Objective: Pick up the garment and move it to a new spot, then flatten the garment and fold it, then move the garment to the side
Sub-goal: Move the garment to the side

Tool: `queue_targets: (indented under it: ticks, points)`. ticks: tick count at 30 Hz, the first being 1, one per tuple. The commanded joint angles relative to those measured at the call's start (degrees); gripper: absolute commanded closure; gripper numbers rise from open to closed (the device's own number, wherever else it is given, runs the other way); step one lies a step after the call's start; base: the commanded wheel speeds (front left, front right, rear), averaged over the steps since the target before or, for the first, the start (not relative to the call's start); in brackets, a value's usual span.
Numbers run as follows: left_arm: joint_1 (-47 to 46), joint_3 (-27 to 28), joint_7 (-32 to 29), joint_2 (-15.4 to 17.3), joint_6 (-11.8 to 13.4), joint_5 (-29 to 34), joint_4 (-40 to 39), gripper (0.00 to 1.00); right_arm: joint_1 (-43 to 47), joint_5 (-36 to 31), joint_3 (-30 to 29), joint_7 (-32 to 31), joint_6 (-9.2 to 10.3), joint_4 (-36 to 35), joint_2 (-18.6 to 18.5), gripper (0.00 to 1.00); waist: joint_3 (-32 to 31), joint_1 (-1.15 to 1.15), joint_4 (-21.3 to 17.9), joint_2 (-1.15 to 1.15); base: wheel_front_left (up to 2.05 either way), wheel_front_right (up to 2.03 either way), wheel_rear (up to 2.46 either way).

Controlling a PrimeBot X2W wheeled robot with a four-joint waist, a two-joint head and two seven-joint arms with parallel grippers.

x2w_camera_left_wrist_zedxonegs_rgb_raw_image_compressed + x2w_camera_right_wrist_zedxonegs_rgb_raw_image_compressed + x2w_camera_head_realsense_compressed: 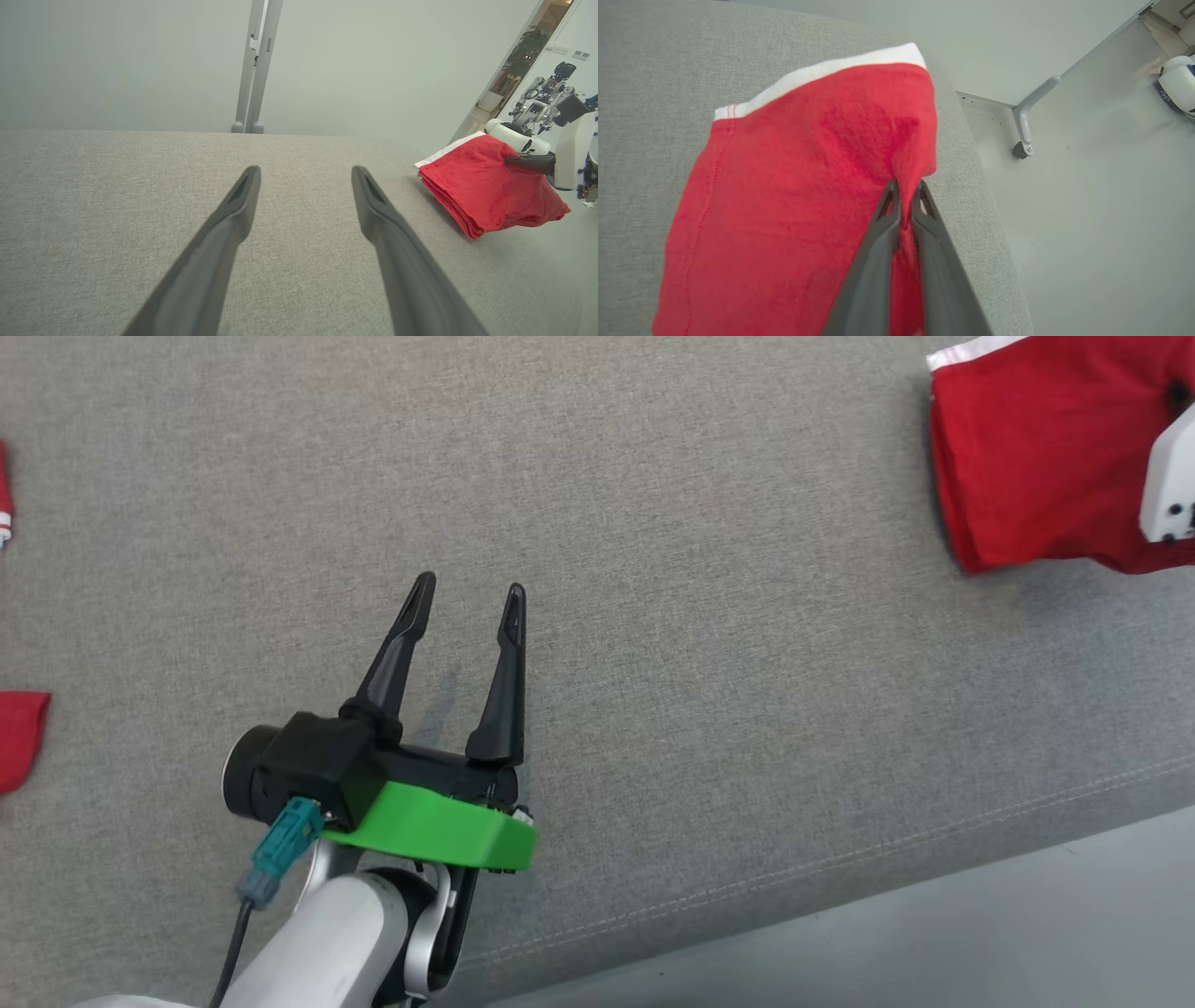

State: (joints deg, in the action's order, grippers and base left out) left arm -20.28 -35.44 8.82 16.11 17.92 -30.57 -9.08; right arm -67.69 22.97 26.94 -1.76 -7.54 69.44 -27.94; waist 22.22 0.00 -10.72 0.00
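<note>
The garment (1036,457) is a red folded cloth with a white band along one edge, lying at the far right of the grey fabric table (653,523). In the right wrist view my right gripper (906,189) is shut on a pinched fold of the garment (798,186), close to the table's edge. My right arm's pale wrist (1167,485) sits over the cloth. From the left wrist view the garment (481,191) is a thick stack with the right gripper's dark finger (528,163) on top. My left gripper (470,588) hovers open over bare table, well left of the garment, with nothing between its fingers (233,214).
Other red cloth pieces (19,737) lie at the table's left edge. The table's front edge runs diagonally with pale floor (934,943) beyond. A grey post (254,65) stands behind the table, another robot (537,100) in the background, and a wheeled leg (1022,135) on the floor.
</note>
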Motion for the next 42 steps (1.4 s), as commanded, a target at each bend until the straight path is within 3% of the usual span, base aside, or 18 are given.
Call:
queue_targets:
  ticks: [1, 12, 13, 16, 29, 42]
  points:
    - [-1.17, -0.04, -0.67, 0.95, 0.51, 0.88, -0.98, 0.00, -1.60, -1.75, -0.96, 1.26, 0.10, 1.58, -1.13, 1.00, 1.87, 0.00, 1.78, 0.00, 0.00, 0.00, 0.00]
    - [-1.33, -1.03, -3.54, 2.67, 1.77, 2.54, -4.02, 0.00, -3.34, -9.72, -7.53, 5.88, 0.10, 4.37, -4.87, 1.00, 4.53, 0.00, 3.77, 0.00, 0.00, 0.00, 0.00]
    - [-1.30, -1.10, -3.68, 2.84, 1.90, 2.68, -4.20, 0.00, -3.25, -10.77, -8.29, 6.24, 0.10, 4.41, -4.95, 0.79, 4.70, 0.00, 3.77, 0.00, 0.00, 0.00, 0.00]
    - [-1.28, -1.31, -4.18, 3.11, 2.18, 3.06, -4.64, 0.00, -2.56, -13.48, -10.79, 7.01, 0.10, 4.47, -4.77, 0.00, 5.14, 0.00, 3.68, 0.00, 0.00, 0.00, 0.00]
    - [-0.81, -1.48, -4.49, 3.44, 2.44, 2.38, -4.17, 0.00, 0.78, -22.94, -21.82, 10.13, 0.10, 4.47, 0.01, 0.00, 3.56, 0.00, 2.17, 0.00, 0.00, 0.00, 0.00]
    - [0.93, 1.56, -0.14, 2.06, 1.97, -0.98, -0.83, 0.00, 1.69, -25.46, -21.67, 16.15, 0.10, -0.36, 7.13, 0.00, -5.51, 0.00, 2.47, 0.00, 0.00, 0.00, 0.00]
